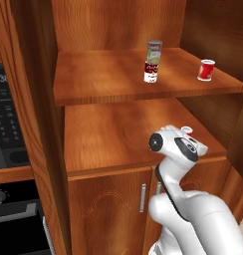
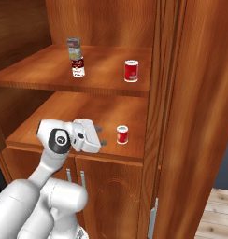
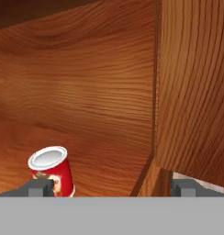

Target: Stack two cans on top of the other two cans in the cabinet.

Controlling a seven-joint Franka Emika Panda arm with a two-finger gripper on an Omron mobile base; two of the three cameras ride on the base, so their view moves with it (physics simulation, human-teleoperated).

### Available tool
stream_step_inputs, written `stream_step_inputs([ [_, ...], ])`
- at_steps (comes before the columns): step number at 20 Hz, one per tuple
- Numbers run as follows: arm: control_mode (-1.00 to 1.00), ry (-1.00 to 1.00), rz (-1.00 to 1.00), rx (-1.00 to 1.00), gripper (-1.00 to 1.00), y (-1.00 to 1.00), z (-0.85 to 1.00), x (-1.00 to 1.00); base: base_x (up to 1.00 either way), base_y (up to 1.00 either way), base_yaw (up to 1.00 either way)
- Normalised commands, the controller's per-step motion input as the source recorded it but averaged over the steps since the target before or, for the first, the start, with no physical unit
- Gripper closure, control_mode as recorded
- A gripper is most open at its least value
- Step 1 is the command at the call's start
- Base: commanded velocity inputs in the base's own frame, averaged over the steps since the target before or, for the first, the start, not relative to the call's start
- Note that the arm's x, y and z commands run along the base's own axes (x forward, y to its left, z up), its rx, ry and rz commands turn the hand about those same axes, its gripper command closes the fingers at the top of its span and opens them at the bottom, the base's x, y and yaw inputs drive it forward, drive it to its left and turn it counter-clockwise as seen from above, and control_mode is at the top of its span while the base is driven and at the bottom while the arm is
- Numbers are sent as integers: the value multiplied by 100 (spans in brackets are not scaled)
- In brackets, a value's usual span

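Two shelf boards of the reddish-brown cabinet [image 1: 118,134] carry all the cans. On the upper shelf [image 2: 50,70] the pale grey-green can [image 2: 74,47] stands upright on top of the red-over-white can [image 2: 77,66], and the plain red can [image 2: 131,71] stands alone well to their right. On the lower shelf [image 2: 111,112] the small red can with the yellowish patch [image 2: 122,134] stands upright near the front edge, close to the cabinet's right wall. The pincer [image 2: 101,136] hovers just beside that can, to its left, jaws wide apart and holding nothing.
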Motion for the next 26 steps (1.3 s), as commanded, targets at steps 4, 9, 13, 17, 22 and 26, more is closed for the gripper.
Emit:
stream_step_inputs([
  [4, -100, -6, 0, 0, -100, -14, -13, 18, 0, 0, 0],
  [9, -100, -5, 0, 0, -100, -9, -15, 16, 0, 0, 0],
  [13, -100, -2, 0, 0, -100, -4, -11, 17, 0, 0, 0],
  [17, -100, 0, 0, 0, -100, -4, -11, 20, 0, 0, 0],
  [22, -100, 0, 0, 0, -100, 0, -11, 23, 0, 0, 0],
  [26, -100, 0, 0, 0, -100, 0, -16, 22, 0, 0, 0],
])
